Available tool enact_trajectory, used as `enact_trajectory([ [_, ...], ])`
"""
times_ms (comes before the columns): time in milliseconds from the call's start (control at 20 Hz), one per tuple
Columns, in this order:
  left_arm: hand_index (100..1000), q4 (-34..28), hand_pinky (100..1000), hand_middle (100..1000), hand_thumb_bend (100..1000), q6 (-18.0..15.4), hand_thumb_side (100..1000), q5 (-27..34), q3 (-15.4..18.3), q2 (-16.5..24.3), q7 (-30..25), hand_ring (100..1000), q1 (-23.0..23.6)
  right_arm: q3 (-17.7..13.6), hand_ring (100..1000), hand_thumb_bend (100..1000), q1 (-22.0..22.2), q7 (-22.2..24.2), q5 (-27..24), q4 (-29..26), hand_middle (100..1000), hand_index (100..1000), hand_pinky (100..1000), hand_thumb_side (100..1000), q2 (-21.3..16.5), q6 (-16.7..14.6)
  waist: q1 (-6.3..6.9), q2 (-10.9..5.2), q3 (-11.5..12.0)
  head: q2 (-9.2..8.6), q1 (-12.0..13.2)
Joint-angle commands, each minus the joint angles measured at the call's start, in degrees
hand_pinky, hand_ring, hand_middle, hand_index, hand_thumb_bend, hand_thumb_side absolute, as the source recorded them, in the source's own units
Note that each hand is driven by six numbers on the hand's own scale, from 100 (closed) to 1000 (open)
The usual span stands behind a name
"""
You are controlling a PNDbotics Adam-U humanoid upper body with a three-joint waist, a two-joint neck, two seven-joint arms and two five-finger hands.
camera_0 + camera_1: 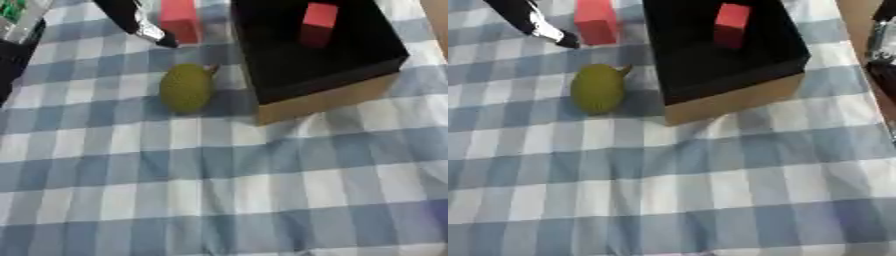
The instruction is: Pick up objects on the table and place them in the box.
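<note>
A yellow-green pear-shaped fruit (185, 88) lies on the checked cloth just left of the box. The box (332, 100) is brown cardboard with a black inside, and one red block (318, 23) stands in it toward the far side. A second red block (180, 20) stands on the cloth at the far edge, left of the box. My left hand (140, 22) comes in from the upper left. Only one straight black and silver finger of it shows, its tip beside this outer red block and holding nothing.
Blue and white checked cloth (219, 190) covers the table, with open room in front of the box and fruit. Dark parts of my left arm (16, 35) show at the upper left edge. Dark machine parts (883, 45) show at the right edge.
</note>
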Motion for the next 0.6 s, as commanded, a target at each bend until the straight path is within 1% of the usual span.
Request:
enact_trajectory([
  [50,883,1.36,902,766,690,-0.32,466,1.3,-0.42,0.91,-3.19,861,-1.12,-0.37,988,100,-0.37,-0.08,-0.02,-0.83,465,859,887,470,-1.33,0.05,0.05,-2.29,-0.14,0.16,0.17],
  [100,883,1.81,903,766,698,-0.61,441,1.58,-0.63,0.71,-4.29,862,-1.26,-0.36,989,100,-0.37,-0.04,-0.05,-0.83,465,859,887,470,-1.28,0.09,0.12,-2.24,-0.21,0.22,0.21],
  [300,881,2.8,905,764,716,-2.08,407,0.91,-0.89,0.11,-7.3,863,-1.77,-0.36,992,100,-0.39,0.06,-0.2,-0.83,464,859,887,470,-1.13,0.29,0.45,-2.08,-0.43,0.31,0.33],
  [350,882,3.07,906,765,713,-2.38,404,0.58,-0.93,-0.16,-7.74,863,-1.9,-0.34,993,100,-0.42,0.09,-0.25,-0.83,464,859,887,470,-1.09,0.34,0.53,-2.06,-0.49,0.32,0.41],
  [400,882,3.43,906,764,691,-2.64,409,0.54,-0.97,-0.47,-8.12,862,-1.94,-0.32,993,100,-0.46,0.12,-0.32,-0.83,464,858,887,470,-1.05,0.39,0.59,-2.04,-0.55,0.31,0.51],
  [600,885,4.75,910,767,663,-3.27,398,2.05,-1.4,-1.99,-10.34,864,-2.26,-0.19,996,100,-0.64,0.25,-0.58,-0.83,463,858,887,470,-0.85,0.59,0.8,-1.94,-0.86,0.19,0.83],
])
